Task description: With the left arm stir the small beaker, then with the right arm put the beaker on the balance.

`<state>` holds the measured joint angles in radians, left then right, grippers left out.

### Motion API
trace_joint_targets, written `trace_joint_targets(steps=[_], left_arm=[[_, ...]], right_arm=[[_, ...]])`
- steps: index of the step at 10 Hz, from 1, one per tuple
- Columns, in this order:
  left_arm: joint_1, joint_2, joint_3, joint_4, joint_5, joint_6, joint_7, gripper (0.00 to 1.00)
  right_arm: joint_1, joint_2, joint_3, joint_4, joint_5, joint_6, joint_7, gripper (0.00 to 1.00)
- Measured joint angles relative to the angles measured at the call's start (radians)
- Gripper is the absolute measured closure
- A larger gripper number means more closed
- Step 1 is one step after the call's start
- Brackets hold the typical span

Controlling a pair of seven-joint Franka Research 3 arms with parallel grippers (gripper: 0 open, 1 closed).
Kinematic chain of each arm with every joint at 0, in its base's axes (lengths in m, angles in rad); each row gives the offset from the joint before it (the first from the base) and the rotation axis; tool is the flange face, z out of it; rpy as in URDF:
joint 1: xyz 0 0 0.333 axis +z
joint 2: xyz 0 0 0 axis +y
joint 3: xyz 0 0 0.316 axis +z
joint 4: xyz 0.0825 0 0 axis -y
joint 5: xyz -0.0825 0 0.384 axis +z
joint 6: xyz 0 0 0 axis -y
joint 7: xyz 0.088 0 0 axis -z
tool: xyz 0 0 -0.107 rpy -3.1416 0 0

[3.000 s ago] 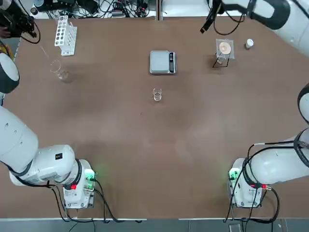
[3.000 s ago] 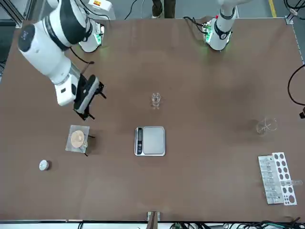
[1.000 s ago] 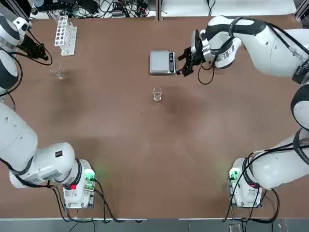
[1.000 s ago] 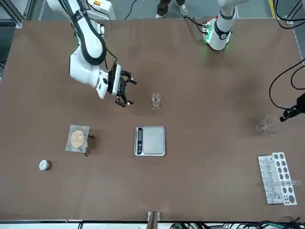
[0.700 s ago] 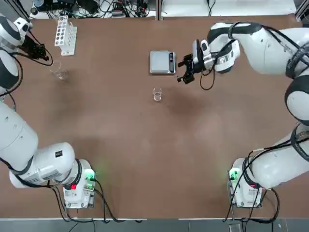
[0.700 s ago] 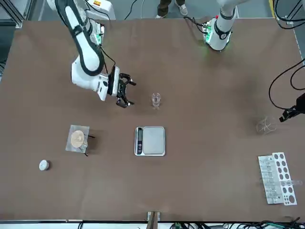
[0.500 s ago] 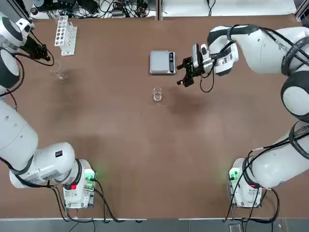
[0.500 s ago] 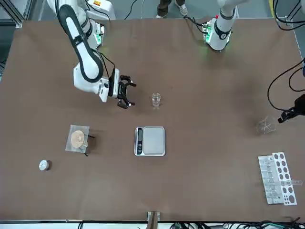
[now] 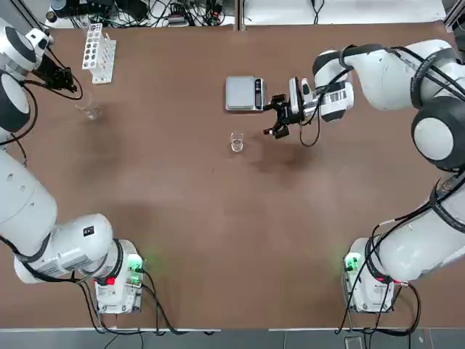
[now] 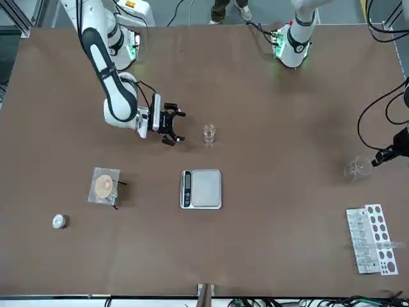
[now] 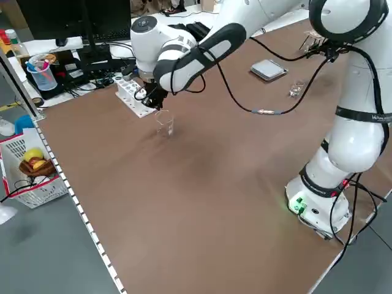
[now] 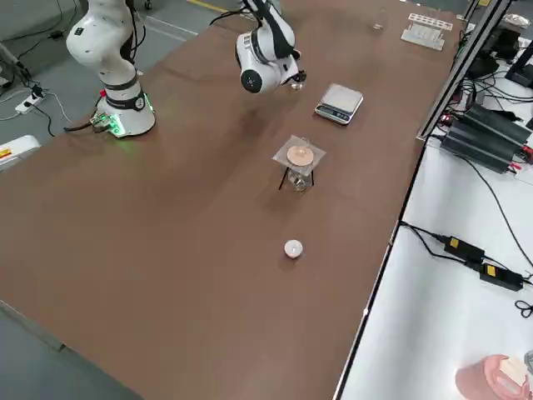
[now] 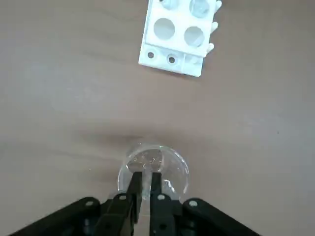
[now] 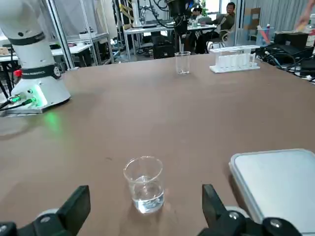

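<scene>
The small beaker (image 9: 236, 142) (image 10: 209, 133) stands upright mid-table with a little clear liquid, just on the robot's side of the balance (image 9: 244, 93) (image 10: 202, 188). My right gripper (image 9: 274, 121) (image 10: 174, 126) hovers low to the beaker's right, open and empty, aimed at it. In the right wrist view the small beaker (image 14: 144, 184) sits just ahead between the spread fingers (image 14: 74, 206), apart from them, and the balance (image 14: 278, 179) shows beside it. My left gripper (image 9: 65, 78) (image 13: 145, 183) hangs at the far left over a larger glass beaker (image 9: 91, 110) (image 13: 153, 164), fingers nearly together.
A white test-tube rack (image 9: 98, 51) (image 13: 179, 39) stands behind the larger beaker at the far left. A little stand with an orange disc (image 10: 105, 187) and a small white cap (image 10: 59, 221) lie on the right arm's side. Arm bases and cables line the near edge.
My right gripper has come down past the balance toward the small beaker and now points at it from the right. The left gripper has moved in from the far-left edge to the larger beaker.
</scene>
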<state>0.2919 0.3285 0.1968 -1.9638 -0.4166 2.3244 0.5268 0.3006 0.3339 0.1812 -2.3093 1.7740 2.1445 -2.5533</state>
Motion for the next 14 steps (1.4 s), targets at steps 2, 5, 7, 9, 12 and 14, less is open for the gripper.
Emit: trace_joint_targets(steps=[2,5,7,9,12,14], left_arm=[[0.010,0.005,-0.008,0.000,0.000,0.008,0.000,0.83],[0.012,0.009,-0.009,0.001,0.000,0.013,0.001,0.81],[0.021,-0.002,-0.010,0.010,0.000,0.016,0.006,0.68],[0.031,-0.059,-0.010,0.015,0.024,0.002,0.009,0.40],[0.038,-0.180,-0.031,0.028,0.121,-0.144,0.001,0.03],[0.040,-0.225,-0.065,0.104,0.169,-0.303,-0.052,0.01]], right_arm=[[-0.004,0.041,-0.001,-0.002,0.016,-0.035,-0.039,0.00],[-0.002,0.100,0.001,-0.003,0.039,-0.042,-0.059,0.00],[0.011,0.141,0.003,0.002,0.083,-0.047,-0.102,0.00],[0.036,0.173,0.004,0.023,0.133,-0.048,-0.146,0.00],[0.067,0.201,0.004,0.055,0.157,-0.048,-0.158,0.00],[0.081,0.225,0.004,0.064,0.188,-0.044,-0.161,0.00]])
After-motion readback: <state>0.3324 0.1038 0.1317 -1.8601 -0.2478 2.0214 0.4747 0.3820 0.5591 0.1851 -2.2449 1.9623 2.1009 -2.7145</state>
